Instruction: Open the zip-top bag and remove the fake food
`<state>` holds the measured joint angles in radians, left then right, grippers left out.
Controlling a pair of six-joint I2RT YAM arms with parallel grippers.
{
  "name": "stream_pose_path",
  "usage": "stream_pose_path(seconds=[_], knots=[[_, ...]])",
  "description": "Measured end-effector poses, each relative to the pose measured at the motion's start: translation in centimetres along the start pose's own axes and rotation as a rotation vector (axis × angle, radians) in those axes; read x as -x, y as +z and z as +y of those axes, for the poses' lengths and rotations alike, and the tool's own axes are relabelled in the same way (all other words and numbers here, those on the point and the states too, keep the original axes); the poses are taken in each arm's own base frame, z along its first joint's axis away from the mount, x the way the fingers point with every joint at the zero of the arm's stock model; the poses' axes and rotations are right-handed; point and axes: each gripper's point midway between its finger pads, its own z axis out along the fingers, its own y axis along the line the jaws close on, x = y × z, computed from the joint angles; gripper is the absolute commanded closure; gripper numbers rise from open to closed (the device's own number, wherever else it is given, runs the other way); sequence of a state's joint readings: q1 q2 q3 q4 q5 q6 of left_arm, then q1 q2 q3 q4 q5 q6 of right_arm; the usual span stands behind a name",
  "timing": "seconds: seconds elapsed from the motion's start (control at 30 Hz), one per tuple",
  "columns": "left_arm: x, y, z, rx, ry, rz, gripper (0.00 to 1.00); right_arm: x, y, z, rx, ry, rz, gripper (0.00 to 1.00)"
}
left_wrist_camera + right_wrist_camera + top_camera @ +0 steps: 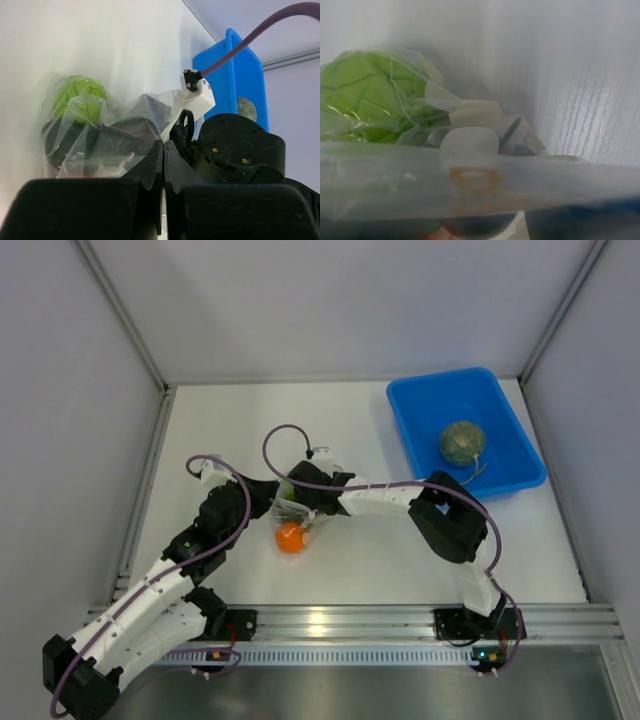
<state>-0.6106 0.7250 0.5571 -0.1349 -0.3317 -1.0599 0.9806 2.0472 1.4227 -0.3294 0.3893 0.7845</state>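
The zip-top bag [296,504] hangs crumpled between my two grippers at the table's middle. My left gripper [164,145] is shut on a fold of the bag's clear film [135,120]. A green cabbage [77,97] and a small dark piece [62,142] show inside the bag. My right gripper [308,498] is at the bag's right side. In the right wrist view the bag's film and zip strip [480,185] cover its fingers, with the cabbage [365,95] behind. An orange [291,537] lies at the bag's near edge. A netted melon [462,441] rests in the blue bin [500,410].
The blue bin stands at the table's back right, close to the right wall. Grey walls enclose the table on three sides. A metal rail [340,625] with both arm bases runs along the near edge.
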Motion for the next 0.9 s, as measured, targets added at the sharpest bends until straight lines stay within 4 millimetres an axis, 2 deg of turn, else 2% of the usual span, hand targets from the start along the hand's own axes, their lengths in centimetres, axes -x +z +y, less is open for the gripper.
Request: stream_pose_path(seconds=[0.03,0.2,0.43,0.67,0.9], knots=[[0.0,0.0,0.0,0.0,0.001,0.001,1.0,-0.3,0.1,-0.2,-0.005,-0.007,0.007,0.35],[-0.1,0.1,0.1,0.003,0.003,0.003,1.0,-0.6,0.2,-0.5,-0.01,-0.03,0.013,0.5],[-0.1,0.1,0.1,0.005,0.009,0.0,1.0,-0.7,-0.4,-0.5,-0.012,-0.053,0.018,0.54],[0.0,0.1,0.1,0.006,0.009,-0.004,1.0,0.4,-3.8,-0.2,0.003,-0.096,-0.003,0.54],[0.0,0.1,0.2,0.005,0.016,-0.004,1.0,3.1,-7.7,1.7,0.065,-0.111,-0.064,0.55]])
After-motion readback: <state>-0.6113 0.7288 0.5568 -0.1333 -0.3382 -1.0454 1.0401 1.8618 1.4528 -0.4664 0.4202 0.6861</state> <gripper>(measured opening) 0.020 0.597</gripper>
